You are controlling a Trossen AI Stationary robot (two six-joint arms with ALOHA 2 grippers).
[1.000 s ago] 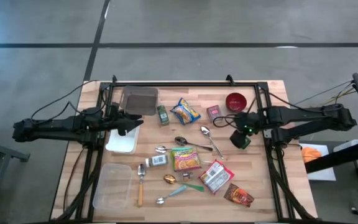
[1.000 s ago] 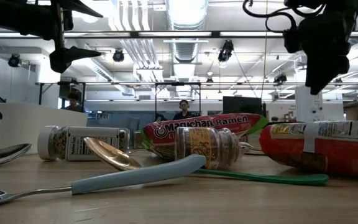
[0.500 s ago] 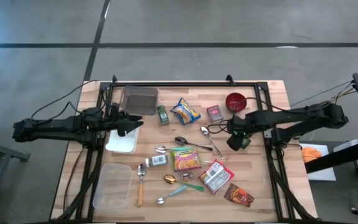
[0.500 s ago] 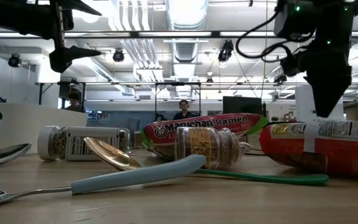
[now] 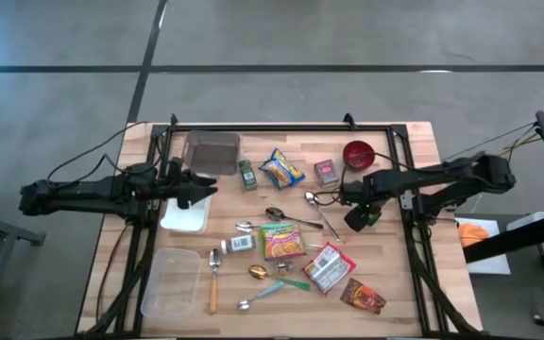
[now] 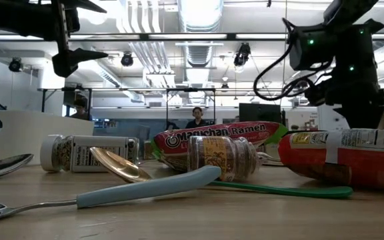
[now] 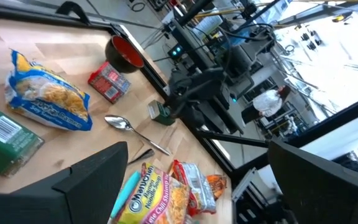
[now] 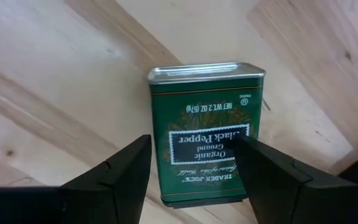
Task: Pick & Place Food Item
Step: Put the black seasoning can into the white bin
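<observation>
A green black-pepper tin (image 8: 207, 124) with a silver top sits below the fingers of my right gripper (image 8: 194, 174), which points down low over the table's right part (image 5: 355, 219), just right of the spoons. In the left wrist view the tin (image 7: 160, 112) shows under that gripper, on the wood. My left gripper (image 5: 199, 184) stands open and level above the white container (image 5: 185, 212) at the left, touching nothing. My right gripper holds its two fingers open over the tin, near the end away from the silver top. The fingers (image 8: 120, 171) come from above, pointing down. The label face is turned toward the wrist camera. The tin rests on the table.
Around the tin lie two metal spoons (image 5: 321, 212), a ramen packet (image 5: 282, 241), a red-and-white packet (image 5: 328, 267), a yellow noodle bag (image 5: 280, 169), a small red box (image 5: 325, 171) and a red bowl (image 5: 359, 153). A clear tub (image 5: 170, 281) stands near left.
My right gripper has come down toward the tin on the table and tipped over until it points straight down, drifting a little toward the spoons. Its finger gap looks unchanged.
</observation>
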